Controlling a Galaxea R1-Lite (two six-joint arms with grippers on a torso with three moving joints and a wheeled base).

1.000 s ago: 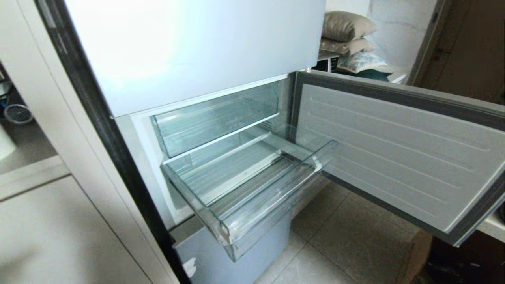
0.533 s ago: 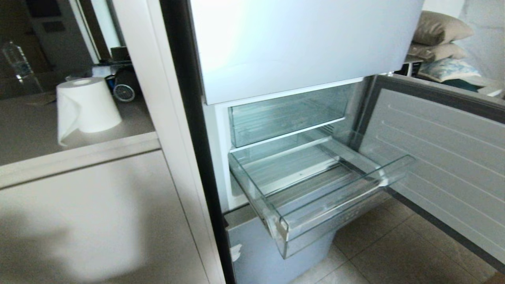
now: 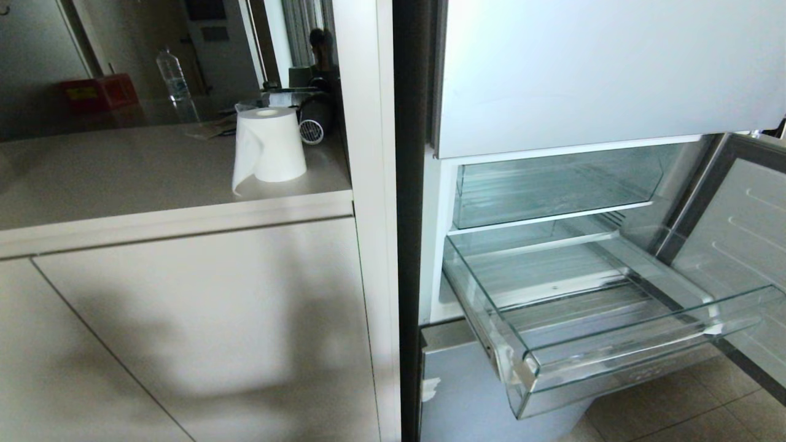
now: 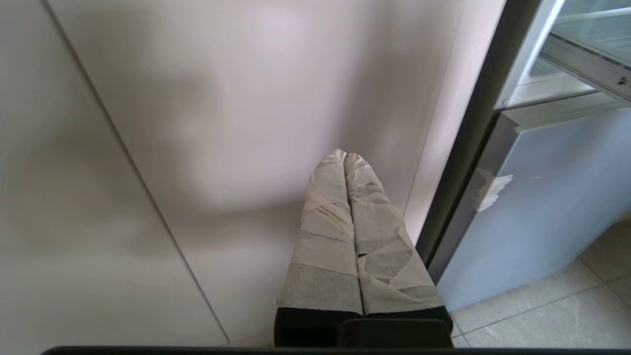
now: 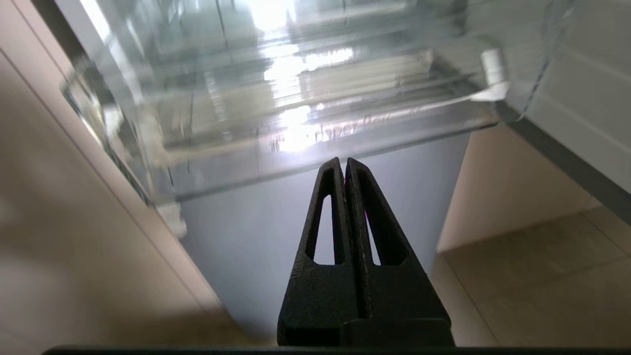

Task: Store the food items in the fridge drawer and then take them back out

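My fridge drawer stands pulled out of the open fridge, its ribbed clear floor bare; the clear bin above it is bare too. No food items show in any view, so as I judge it the step in hand is to find them and fetch them, and the drawer is ready to take them.

My right gripper hangs low in front of the drawer's front lip, fingers pressed together and holding nothing. My left gripper, its fingers wrapped in tape, is likewise closed and empty, pointing at the pale cabinet front beside the fridge.

To do this well I would look along the countertop to the left of the fridge, where a paper roll sits near the edge by the fridge and a water bottle stands farther back; the bottle is not what I want. I should open the fingers wide before reaching for a round toy, come down over it, and keep the arm clear of the drawer's protruding lip and the open fridge door when I carry it back.
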